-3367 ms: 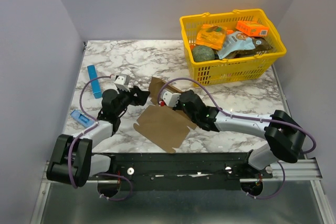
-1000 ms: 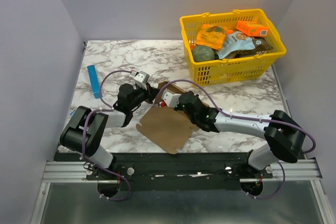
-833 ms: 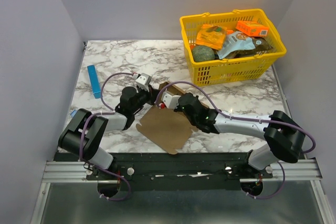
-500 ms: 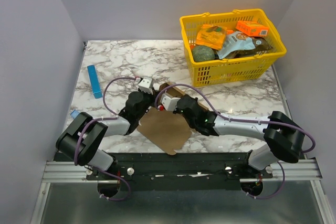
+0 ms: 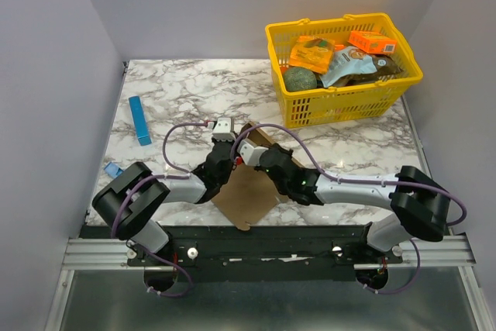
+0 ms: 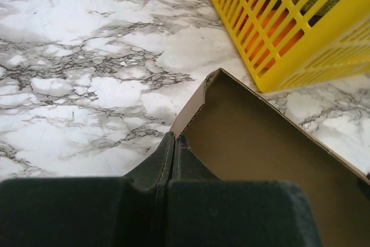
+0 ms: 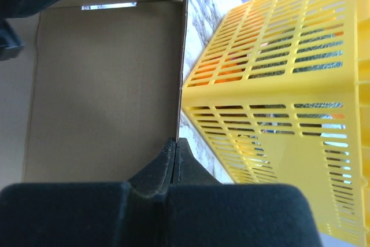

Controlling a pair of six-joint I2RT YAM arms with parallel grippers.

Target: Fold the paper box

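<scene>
So the brown die-cut cardboard paper box [image 5: 249, 190] sits on the white marble surface [image 5: 194, 87], a bit toward the arm bases from the yellow plastic basket [image 5: 346, 98], with one wall tipped up. The left pincer [image 6: 174, 146] and right pincer [image 7: 175, 146] are both clamped tight on cardboard edges. I'd hold both pinches firm and swing the raised panel slowly along its crease, so it bends at the score instead of buckling, without bumping the basket. Count: one box, one basket, two pincers, one thin blue strip [image 5: 139, 120] well left of the basket, and one small orange printed box and one orange-yellow bag inside it.
</scene>
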